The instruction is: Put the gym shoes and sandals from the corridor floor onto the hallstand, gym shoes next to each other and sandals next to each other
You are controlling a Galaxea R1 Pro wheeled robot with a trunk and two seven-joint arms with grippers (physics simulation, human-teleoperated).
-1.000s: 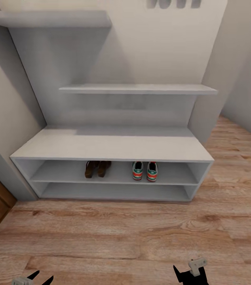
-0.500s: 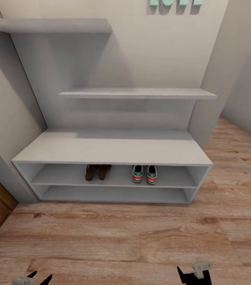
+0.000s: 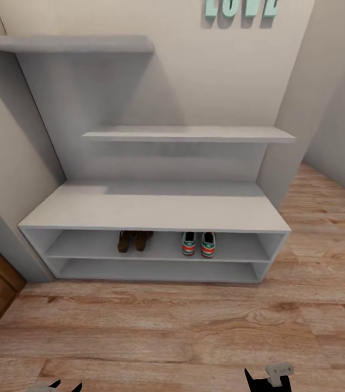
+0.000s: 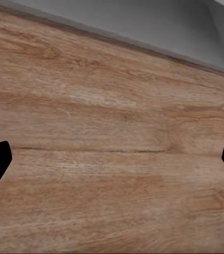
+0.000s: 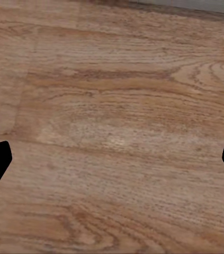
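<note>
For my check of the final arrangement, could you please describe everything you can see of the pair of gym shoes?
The two gym shoes are white sneakers with green sides and red-orange heels. They stand upright, side by side, heels facing outward, on the upper shelf tier of the hallstand, right of centre. They sit close together; whether they touch is unclear. The two sandals stand apart to their left on the same tier. No gripper holds them.

On the hallstand (image 3: 156, 209), the 2 sandals (image 3: 134, 240) sit side by side on the upper open tier, left of the 2 gym shoes (image 3: 198, 243), also paired. The corridor floor (image 3: 172, 326) lies in front, with 2 staggered shelves above
</note>
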